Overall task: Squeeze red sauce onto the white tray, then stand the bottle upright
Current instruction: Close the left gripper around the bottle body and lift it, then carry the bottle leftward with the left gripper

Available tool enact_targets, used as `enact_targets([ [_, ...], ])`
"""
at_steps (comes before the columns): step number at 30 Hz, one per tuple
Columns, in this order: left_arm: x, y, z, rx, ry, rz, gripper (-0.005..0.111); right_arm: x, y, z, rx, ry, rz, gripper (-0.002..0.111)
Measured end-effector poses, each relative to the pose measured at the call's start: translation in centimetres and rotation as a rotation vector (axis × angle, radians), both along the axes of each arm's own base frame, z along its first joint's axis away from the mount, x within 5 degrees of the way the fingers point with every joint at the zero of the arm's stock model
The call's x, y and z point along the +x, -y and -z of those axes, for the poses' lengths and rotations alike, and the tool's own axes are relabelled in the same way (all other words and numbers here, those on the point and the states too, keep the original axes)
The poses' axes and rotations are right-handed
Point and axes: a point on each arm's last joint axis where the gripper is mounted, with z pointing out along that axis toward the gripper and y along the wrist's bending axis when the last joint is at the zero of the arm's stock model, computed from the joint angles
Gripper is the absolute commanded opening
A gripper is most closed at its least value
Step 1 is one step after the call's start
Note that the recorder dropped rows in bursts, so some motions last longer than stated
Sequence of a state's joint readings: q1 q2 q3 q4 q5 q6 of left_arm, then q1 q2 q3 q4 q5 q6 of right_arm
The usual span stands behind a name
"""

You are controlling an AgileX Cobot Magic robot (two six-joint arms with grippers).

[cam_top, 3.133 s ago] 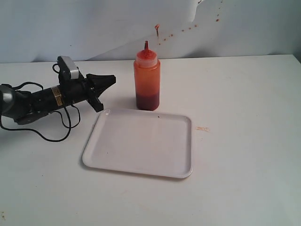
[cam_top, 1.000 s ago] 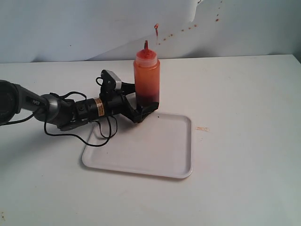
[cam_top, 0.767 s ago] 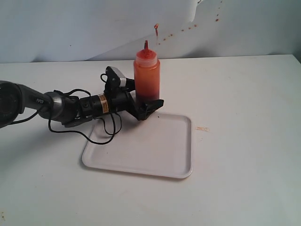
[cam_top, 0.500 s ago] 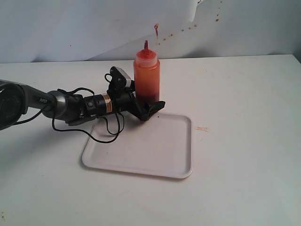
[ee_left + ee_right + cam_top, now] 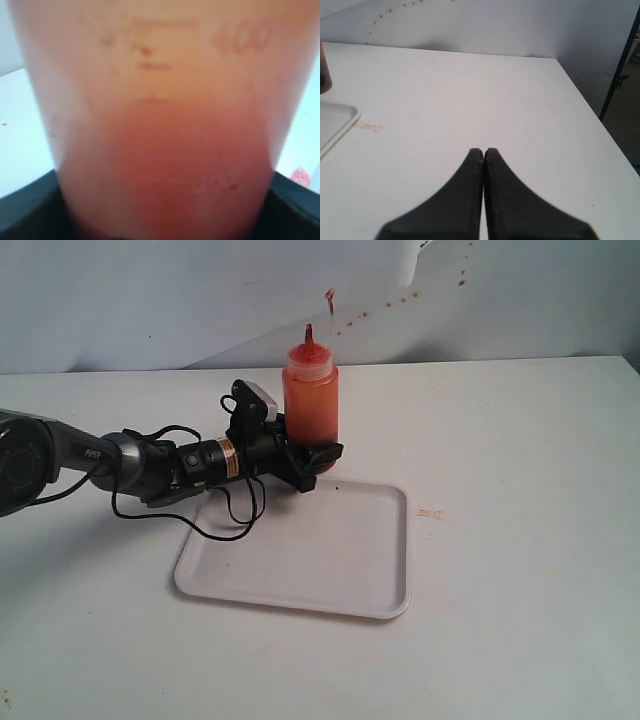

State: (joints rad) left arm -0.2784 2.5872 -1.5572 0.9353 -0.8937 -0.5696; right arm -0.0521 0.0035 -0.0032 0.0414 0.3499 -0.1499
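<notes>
The bottle (image 5: 311, 400) stands upright just behind the far edge of the white tray (image 5: 300, 550), its red nozzle pointing up. My left gripper (image 5: 318, 458) reaches in from the left and is shut on the bottle's lower part, hiding its base. Seen from the left wrist, the bottle (image 5: 160, 125) fills the picture, the dark red sauce (image 5: 165, 195) sits low inside it, and black fingers (image 5: 30, 210) press at both sides. No sauce shows on the tray. My right gripper (image 5: 483, 151) is shut and empty over bare table, with a corner of the tray (image 5: 335, 120) off to one side.
Red-brown specks (image 5: 345, 318) dot the back wall. A small pale stain (image 5: 430, 512) lies on the table right of the tray. The left arm's black cable (image 5: 225, 525) loops over the tray's far-left corner. The table's right edge (image 5: 580, 95) drops off toward a dark stand.
The left gripper slid right to the bottle and closed round its lower part. The bottle has shifted slightly. The right gripper's earlier state is not shown.
</notes>
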Motion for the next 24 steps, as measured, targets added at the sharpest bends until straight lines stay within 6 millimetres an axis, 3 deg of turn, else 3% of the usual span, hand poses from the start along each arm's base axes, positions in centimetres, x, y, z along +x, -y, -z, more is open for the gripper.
enact_targets([
  [14, -0.2, 0.2, -0.6, 0.054, 0.102, 0.063, 0.0, 0.0, 0.0, 0.0, 0.0, 0.0, 0.0, 0.0],
  [19, -0.4, 0.6, -3.6, 0.048, 0.105, 0.138, 0.0, 0.0, 0.0, 0.0, 0.0, 0.0, 0.0, 0.0],
  [24, -0.2, -0.7, -7.8, -0.002, 0.063, 0.175, 0.0, 0.0, 0.0, 0.0, 0.0, 0.0, 0.0, 0.0],
])
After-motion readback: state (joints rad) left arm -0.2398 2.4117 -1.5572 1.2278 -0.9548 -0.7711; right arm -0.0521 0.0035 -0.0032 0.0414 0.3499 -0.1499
